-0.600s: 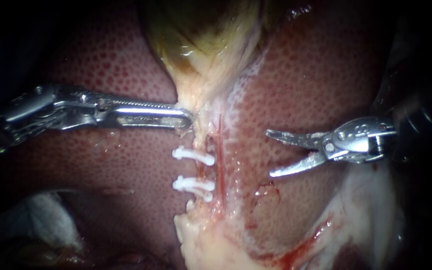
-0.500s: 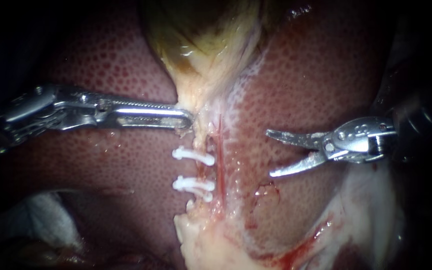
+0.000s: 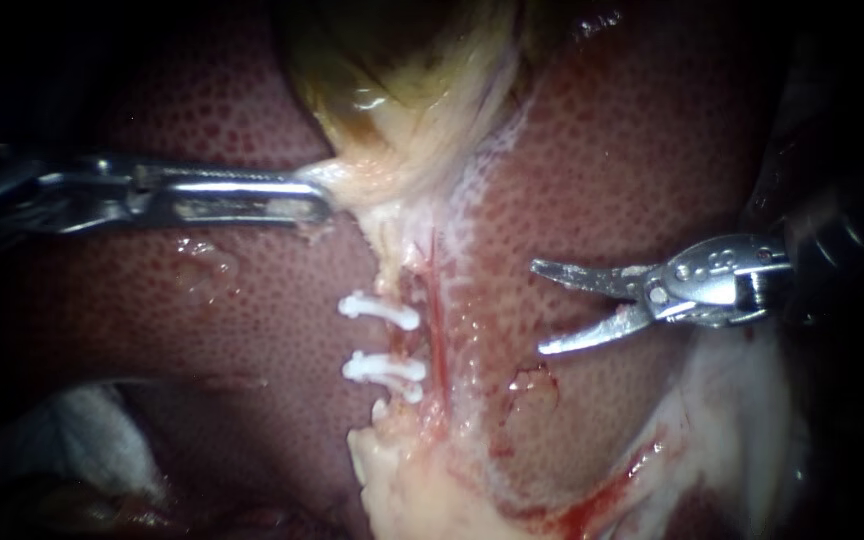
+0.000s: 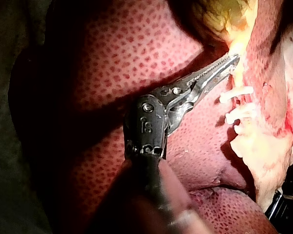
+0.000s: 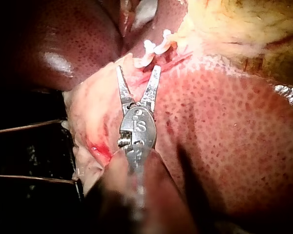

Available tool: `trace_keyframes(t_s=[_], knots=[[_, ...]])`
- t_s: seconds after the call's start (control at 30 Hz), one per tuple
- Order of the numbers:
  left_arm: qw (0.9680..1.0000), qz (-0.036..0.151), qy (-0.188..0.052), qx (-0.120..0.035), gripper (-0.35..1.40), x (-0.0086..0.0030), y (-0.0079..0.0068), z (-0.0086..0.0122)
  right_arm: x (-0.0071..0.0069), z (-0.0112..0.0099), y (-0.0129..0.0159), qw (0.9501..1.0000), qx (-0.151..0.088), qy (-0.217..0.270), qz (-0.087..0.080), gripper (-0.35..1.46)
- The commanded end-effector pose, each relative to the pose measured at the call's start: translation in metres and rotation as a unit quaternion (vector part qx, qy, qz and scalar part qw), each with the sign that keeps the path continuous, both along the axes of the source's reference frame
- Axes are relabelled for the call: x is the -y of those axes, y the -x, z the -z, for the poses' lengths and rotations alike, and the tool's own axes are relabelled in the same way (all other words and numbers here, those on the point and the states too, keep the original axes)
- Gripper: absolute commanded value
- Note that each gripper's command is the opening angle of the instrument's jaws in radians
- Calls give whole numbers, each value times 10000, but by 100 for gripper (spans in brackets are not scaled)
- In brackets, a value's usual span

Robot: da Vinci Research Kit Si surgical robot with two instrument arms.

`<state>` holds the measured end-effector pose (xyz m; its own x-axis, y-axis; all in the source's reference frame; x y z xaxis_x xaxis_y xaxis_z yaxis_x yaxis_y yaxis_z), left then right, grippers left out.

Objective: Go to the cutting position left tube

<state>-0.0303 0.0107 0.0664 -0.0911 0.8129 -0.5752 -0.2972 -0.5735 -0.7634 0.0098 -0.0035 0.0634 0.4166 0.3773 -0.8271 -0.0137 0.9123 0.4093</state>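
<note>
**Surface notes**

Left instrument (image 3: 317, 200) and right instrument (image 3: 538, 307): bright polished metal, left jaws finely toothed. Clips (image 3: 380, 310): white, smooth, plastic-looking, matt. Liver (image 3: 602, 170): wet, glossy, finely stippled. Gallbladder (image 3: 402, 90): slick, glistening, wrinkled membrane.

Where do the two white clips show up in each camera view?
Endoscope view: white clips, centre, below the gallbladder.
Left wrist view: just beside the left instrument tip.
Right wrist view: straight ahead of the right instrument tip.
Shared landmark: the yellow gallbladder.

open liver surface (image 3: 592, 180), apparently clear, separates the right instrument (image 3: 538, 307) from the clips (image 3: 380, 310).
</note>
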Motion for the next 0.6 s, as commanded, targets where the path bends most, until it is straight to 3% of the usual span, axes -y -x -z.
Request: trace_keyframes(t_s=[0.03,0.17,0.37,0.6], knots=[[10000,40,47,61,-35,-3,-4,6,0,0,0,10000,0,0,0,143],[9996,106,198,140,-35,-9,-15,25,0,0,-1,10000,-8,-6,7,143],[9996,129,208,138,-35,-4,-14,29,4,-5,-6,10000,-63,-20,60,143],[9996,136,213,132,-35,-2,-13,30,30,-38,-36,9995,0,-224,225,143]])
